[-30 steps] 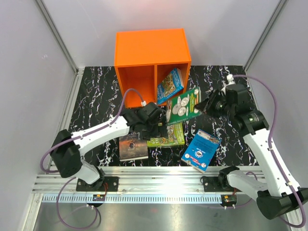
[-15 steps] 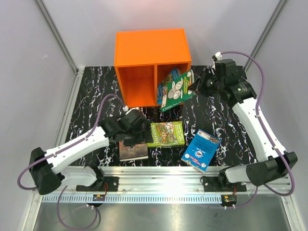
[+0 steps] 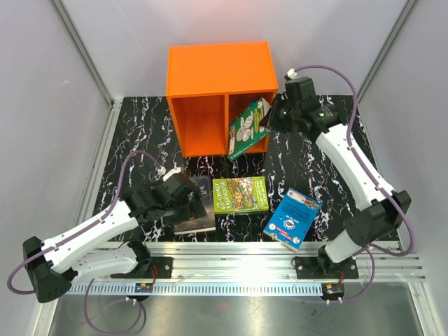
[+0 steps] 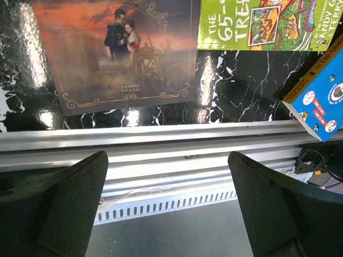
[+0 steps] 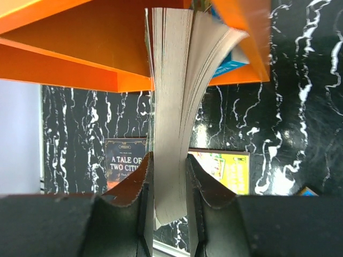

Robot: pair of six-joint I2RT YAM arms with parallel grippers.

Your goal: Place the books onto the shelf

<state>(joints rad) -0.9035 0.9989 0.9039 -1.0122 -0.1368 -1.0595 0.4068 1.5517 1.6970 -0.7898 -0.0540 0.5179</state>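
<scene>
- Top external: left gripper spread wide, empty, above brown book.
- Right gripper clamps green book, tilted at shelf right bay mouth.
- Straighten it, then push deep; pages bow, possibly against another book.

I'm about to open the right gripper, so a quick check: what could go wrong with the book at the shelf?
1. The green book is tilted in the right gripper, only partly inside the right compartment of the shelf; released now, it may tip out.
2. Its pages fan apart in the right wrist view and could snag on the orange wall or the blue-edged book beside them.
</scene>
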